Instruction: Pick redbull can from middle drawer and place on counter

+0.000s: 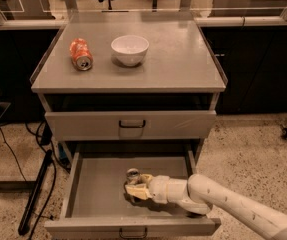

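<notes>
The middle drawer (90, 186) is pulled open below the shut upper drawer front. Inside it the redbull can (132, 174) shows its shiny silver lid and part of its body; the rest is hidden by my gripper (134, 189). The gripper reaches into the drawer from the lower right on the white arm, with its pale fingers (137, 192) around the can at the drawer's middle. The counter (173, 59) is the flat grey top of the cabinet above.
An orange soda can (80, 54) lies on its side at the counter's left. A white bowl (129, 49) stands beside it near the middle. A dark pole (35, 194) leans on the floor left of the cabinet. Dark cabinets stand behind.
</notes>
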You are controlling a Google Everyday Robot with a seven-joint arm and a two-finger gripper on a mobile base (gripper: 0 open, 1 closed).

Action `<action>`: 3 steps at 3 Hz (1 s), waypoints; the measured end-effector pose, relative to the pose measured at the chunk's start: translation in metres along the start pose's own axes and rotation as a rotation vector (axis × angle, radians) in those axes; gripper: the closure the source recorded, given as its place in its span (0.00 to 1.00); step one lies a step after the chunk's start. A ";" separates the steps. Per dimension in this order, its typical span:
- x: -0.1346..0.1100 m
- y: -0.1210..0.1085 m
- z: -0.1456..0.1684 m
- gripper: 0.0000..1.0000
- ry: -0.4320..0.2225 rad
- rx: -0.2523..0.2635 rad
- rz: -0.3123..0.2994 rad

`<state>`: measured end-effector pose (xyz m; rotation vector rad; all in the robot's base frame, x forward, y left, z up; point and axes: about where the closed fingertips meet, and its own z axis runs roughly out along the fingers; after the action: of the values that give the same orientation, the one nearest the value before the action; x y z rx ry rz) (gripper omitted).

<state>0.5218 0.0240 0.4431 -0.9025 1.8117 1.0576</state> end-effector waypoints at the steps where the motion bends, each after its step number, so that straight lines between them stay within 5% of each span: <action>1: -0.028 0.002 -0.005 1.00 -0.031 0.041 -0.061; 2: -0.065 0.005 -0.017 1.00 -0.063 0.083 -0.136; 3: -0.069 0.006 -0.018 1.00 -0.068 0.087 -0.143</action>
<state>0.5391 0.0212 0.5129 -0.9178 1.6971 0.9025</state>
